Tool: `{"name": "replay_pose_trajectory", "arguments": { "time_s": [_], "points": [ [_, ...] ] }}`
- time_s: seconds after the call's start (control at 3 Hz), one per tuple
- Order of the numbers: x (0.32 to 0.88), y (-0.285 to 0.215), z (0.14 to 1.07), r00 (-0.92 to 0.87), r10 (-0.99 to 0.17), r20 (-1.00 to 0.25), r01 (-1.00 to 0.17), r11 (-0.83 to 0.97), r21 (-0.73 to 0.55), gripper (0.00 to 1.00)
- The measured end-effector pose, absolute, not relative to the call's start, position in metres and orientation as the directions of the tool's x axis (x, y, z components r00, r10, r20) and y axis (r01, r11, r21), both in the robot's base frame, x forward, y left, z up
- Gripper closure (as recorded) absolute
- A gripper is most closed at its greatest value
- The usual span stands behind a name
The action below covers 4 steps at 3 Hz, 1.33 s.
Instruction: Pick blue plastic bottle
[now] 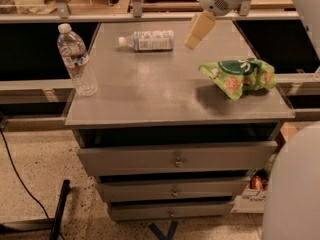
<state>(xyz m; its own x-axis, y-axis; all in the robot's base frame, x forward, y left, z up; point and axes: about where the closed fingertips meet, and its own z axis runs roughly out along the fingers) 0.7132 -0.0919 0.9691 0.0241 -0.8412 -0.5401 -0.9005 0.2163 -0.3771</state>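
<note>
The gripper (199, 30) hangs over the worktop (150, 96) near its far edge, just right of the blue plastic bottle (148, 40). I cannot tell whether its jaws are open or closed. The bottle lies on its side by the far edge, with its long axis along that edge and its white cap pointing left. The jaws should close across the body at mid-label, since it may roll.

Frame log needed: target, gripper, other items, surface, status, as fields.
target: blue plastic bottle, lying on its side at the back, cap pointing left
gripper: gripper in the air just right of the bottle, apart from it
others: clear water bottle upright at left edge; green snack bag at right
surface: grey drawer cabinet
status: not yet picked
</note>
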Motion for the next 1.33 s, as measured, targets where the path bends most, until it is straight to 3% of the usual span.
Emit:
{"name": "replay_pose_trajectory", "arguments": {
  "time_s": [0.67,1.33],
  "points": [
    [0.746,-0.067,0.961,-0.022,-0.752,-0.659,-0.896,0.307,-0.321,0.00],
    [0.772,-0.062,0.931,-0.038,-0.763,-0.646,-0.890,0.320,-0.325,0.00]
  ]
}}
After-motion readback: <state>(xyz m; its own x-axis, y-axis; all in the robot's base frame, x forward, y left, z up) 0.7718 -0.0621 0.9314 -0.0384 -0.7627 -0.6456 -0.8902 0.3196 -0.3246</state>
